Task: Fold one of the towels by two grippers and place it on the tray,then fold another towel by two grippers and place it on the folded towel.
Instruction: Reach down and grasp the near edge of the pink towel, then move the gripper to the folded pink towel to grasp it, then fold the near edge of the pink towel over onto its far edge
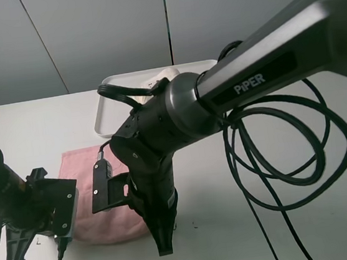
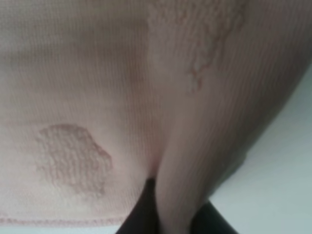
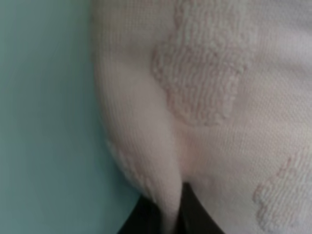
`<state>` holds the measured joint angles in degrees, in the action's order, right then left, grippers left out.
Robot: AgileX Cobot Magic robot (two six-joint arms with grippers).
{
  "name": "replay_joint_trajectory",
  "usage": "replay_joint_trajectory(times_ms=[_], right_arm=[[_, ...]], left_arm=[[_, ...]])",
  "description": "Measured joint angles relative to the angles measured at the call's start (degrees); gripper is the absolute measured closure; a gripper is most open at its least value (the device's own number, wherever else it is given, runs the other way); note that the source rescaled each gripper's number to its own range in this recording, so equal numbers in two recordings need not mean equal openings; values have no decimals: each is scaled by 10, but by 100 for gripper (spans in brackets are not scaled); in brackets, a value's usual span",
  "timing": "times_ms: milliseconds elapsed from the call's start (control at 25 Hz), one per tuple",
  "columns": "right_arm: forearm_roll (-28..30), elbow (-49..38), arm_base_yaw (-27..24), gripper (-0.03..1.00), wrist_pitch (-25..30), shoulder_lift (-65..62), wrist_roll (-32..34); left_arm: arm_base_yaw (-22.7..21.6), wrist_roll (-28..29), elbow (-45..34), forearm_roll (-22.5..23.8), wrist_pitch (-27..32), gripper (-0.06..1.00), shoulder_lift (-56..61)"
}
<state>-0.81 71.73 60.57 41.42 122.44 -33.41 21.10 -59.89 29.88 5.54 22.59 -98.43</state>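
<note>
The pink towel (image 1: 80,161) lies on the white worktop (image 1: 29,127), just beside the tray (image 1: 105,116) (not in it). The left claw (image 2: 175,217) is closed tight on a raised fold of the cloth. The right claw (image 3: 168,214) pinches another fold the same way, further along the towel.

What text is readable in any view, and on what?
"PiPER": white lettering on the dark grey right robot arm, exterior high view.
Small dark marks on the white worktop near the grippers: too small to read.
Wrist views: only the pink terry towel, no text.
</note>
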Motion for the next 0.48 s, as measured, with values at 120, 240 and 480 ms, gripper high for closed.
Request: replay_joint_trajectory(times_ms=[120, 240, 480], right_arm=[[-2, -4, 0, 95, 8, -7, 17], [-5, -6, 0, 95, 19, -30, 38], [-29, -6, 0, 95, 47, -100, 51]], left_arm=[[0, 0, -4, -31, 14, 92, 12], [0, 0, -5, -67, 29, 92, 33], [0, 0, -5, -106, 102, 92, 91]])
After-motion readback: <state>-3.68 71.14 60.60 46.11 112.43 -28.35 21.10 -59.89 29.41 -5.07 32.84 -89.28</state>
